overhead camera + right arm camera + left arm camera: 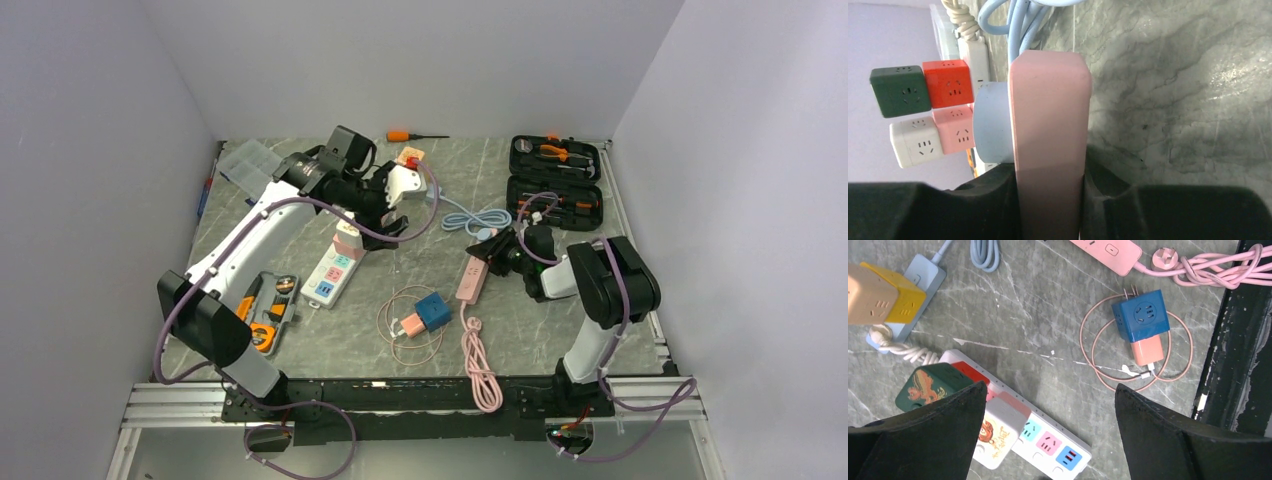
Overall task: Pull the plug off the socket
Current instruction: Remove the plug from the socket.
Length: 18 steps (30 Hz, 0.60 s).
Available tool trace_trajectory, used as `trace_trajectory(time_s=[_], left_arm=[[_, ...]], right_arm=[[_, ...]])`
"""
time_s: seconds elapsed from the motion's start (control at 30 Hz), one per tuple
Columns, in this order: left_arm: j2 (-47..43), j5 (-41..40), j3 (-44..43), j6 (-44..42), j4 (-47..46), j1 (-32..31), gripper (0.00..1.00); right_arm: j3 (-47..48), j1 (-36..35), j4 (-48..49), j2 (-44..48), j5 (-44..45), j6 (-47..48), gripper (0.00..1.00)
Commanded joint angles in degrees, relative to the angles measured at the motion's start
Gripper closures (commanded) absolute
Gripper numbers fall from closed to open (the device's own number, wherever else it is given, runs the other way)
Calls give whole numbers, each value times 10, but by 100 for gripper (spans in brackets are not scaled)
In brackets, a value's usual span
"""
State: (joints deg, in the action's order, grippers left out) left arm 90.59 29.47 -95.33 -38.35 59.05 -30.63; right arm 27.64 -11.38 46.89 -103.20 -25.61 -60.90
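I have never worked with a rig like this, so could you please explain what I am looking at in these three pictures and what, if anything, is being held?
These are two robot arms bolted at the near edge of a table. The wide picture looks down from above and behind them; the other two come from cameras on each wrist. The left gripper hangs open above a white power strip carrying cube adapters. The right gripper is closed on a pink power strip, which has a light blue plug in it. A blue cube adapter and tool cases also lie there.
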Motion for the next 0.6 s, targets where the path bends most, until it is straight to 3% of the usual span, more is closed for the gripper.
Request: trace_trajectory(time_s=[0.0, 0.1, 0.3, 0.57], left_arm=[[14, -2, -10, -27, -41, -21, 1], [28, 24, -17, -46, -73, -24, 1], [67, 47, -26, -107, -166, -38, 1], [210, 64, -188, -142, -154, -49, 1]], right_arm=[[23, -4, -69, 65, 32, 64, 84], [48, -5, -137, 107, 39, 104, 100], [102, -4, -221, 177, 29, 173, 100], [182, -3, -264, 190, -34, 259, 100]])
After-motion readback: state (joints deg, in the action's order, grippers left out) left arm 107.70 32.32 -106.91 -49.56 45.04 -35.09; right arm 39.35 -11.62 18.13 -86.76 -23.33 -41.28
